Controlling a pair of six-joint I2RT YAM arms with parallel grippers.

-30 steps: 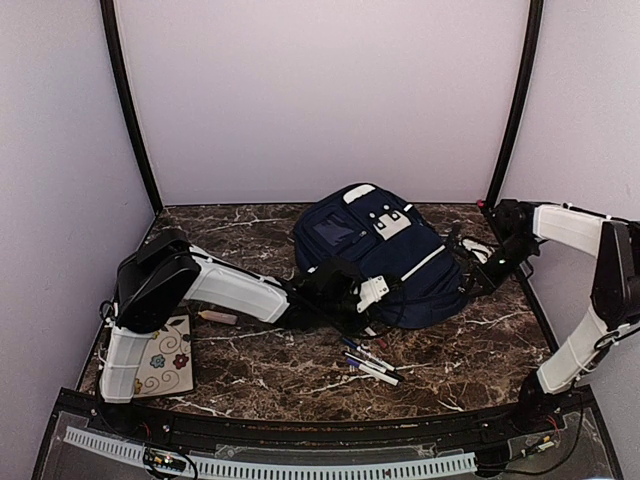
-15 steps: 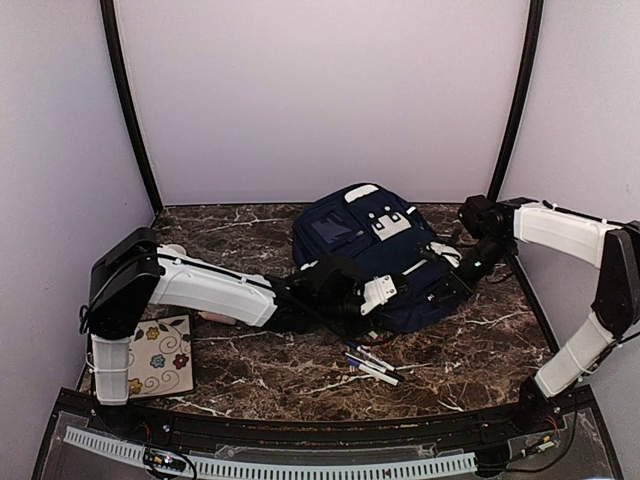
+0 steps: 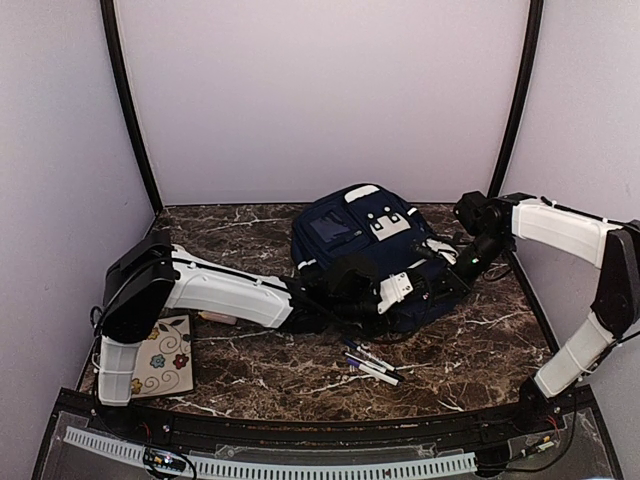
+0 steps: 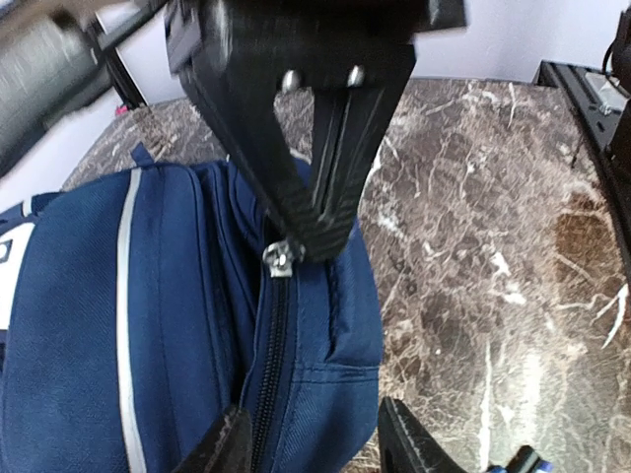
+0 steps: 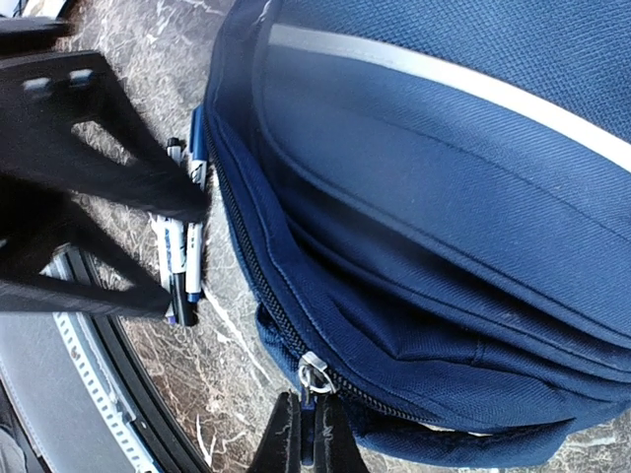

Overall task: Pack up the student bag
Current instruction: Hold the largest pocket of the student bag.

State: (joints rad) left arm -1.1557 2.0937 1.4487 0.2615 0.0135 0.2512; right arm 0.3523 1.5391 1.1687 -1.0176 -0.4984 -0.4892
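The navy-blue student bag [image 3: 372, 248] lies flat in the middle of the table, zipper closed along its near right edge. My right gripper [image 5: 304, 443] is shut on the pull tab of the metal zipper slider [image 5: 314, 375] at the bag's lower corner; it also shows in the left wrist view [image 4: 320, 232], pinching the slider [image 4: 278, 254]. My left gripper [image 4: 320, 448] is open, its jaws empty just short of the bag's corner fabric [image 4: 315, 335] beside the zipper. In the top view the left gripper [image 3: 412, 290] and right gripper [image 3: 450, 270] meet at the bag's right front corner.
Several pens [image 3: 372, 362] lie on the marble in front of the bag; they also show in the right wrist view [image 5: 182, 251]. A floral notebook [image 3: 162, 368] lies at the front left, with a small pencil-like item [image 3: 218, 318] beside it. Walls enclose the table.
My right gripper has moved left from the bag's right edge along its zipper. My left gripper has slid right along the bag's front edge to the same corner.
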